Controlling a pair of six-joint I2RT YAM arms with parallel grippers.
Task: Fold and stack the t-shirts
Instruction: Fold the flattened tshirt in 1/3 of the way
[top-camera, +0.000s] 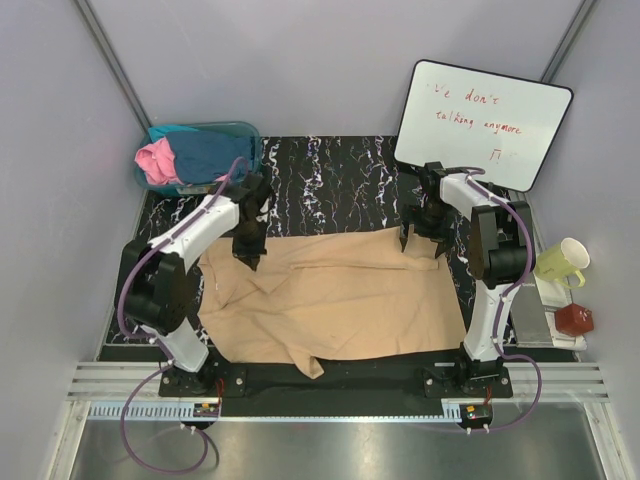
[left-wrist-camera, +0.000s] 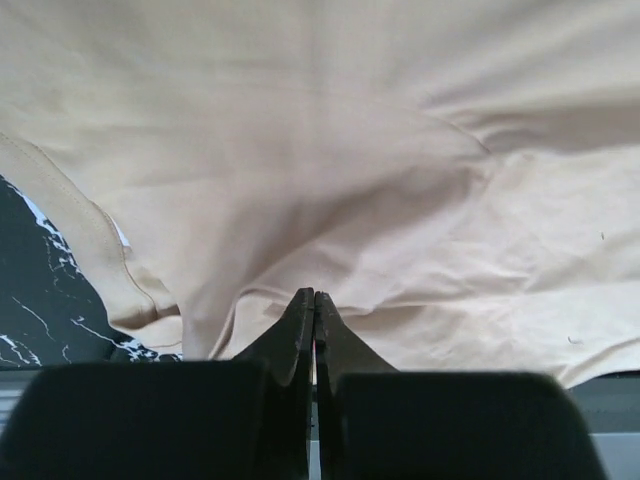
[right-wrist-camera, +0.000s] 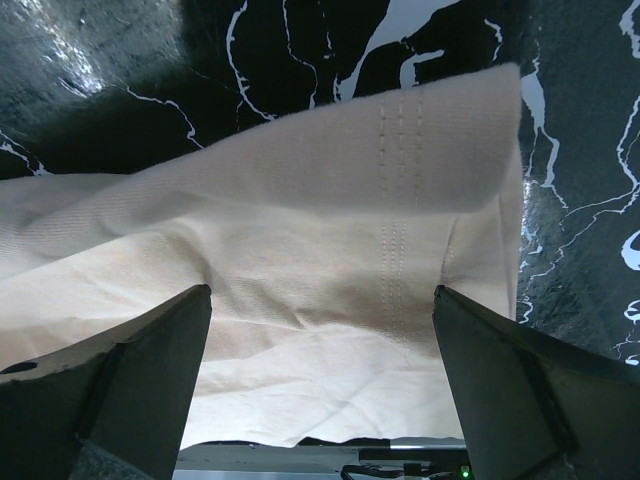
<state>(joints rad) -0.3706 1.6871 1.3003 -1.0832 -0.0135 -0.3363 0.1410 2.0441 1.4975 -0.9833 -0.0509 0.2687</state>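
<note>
Tan t-shirt (top-camera: 340, 295) lies spread and wrinkled on black marbled table (top-camera: 330, 180) between the arms. Left gripper (top-camera: 250, 258) closed, tips in the air above the shirt's left part; cannot tell whether cloth is pinched. Right gripper (top-camera: 420, 245) wide open, straddling the far-right hem corner; pink t-shirt (top-camera: 157, 160) and teal t-shirt (top-camera: 210, 150) heaped in tub (top-camera: 245, 135), far left.

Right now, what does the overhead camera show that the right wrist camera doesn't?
Only overhead: a teal tub holding a pink t-shirt and a blue t-shirt, a whiteboard, a yellow mug and the left end effector. Only right wrist: the stitched hem at one cloth corner. Both: the tan t-shirt, the black marbled table and the open right end effector above that corner.
</note>
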